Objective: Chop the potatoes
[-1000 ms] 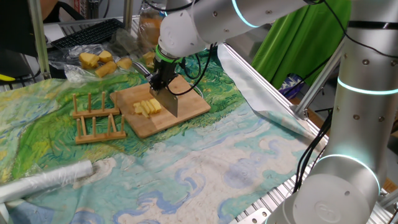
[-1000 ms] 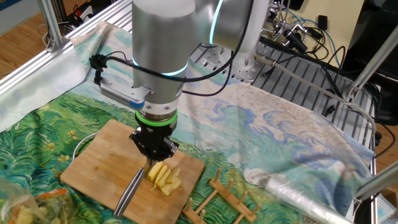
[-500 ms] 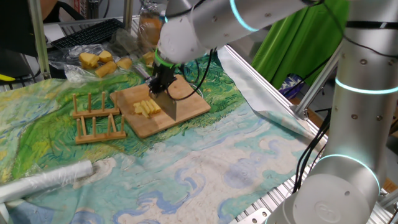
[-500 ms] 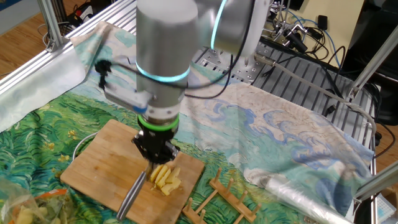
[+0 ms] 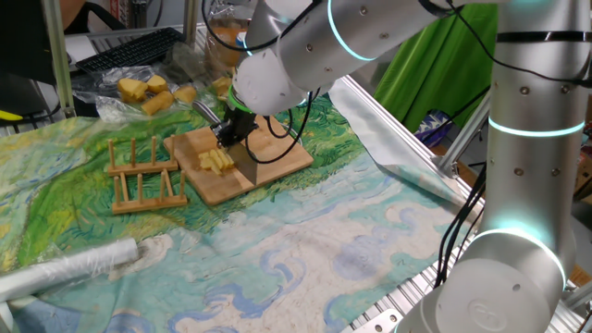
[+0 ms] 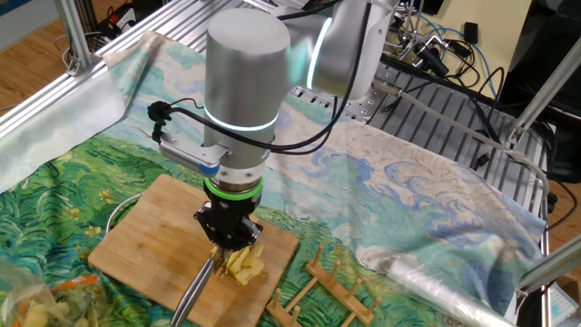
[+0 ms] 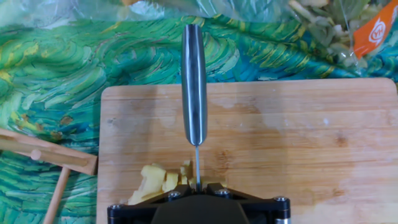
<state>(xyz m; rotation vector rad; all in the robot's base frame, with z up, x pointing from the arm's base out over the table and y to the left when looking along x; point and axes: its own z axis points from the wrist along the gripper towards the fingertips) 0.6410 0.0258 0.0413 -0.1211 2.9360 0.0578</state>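
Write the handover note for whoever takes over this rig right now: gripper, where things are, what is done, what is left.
Gripper: shut on the knife, blade down at the potatoes.
Potatoes: a small pile of slices and sticks on the board, beside the blade. Wooden rack stands next to the board.
Done: potato already cut into pieces.
Left: probably more cuts through the pile, then lift the knife away.
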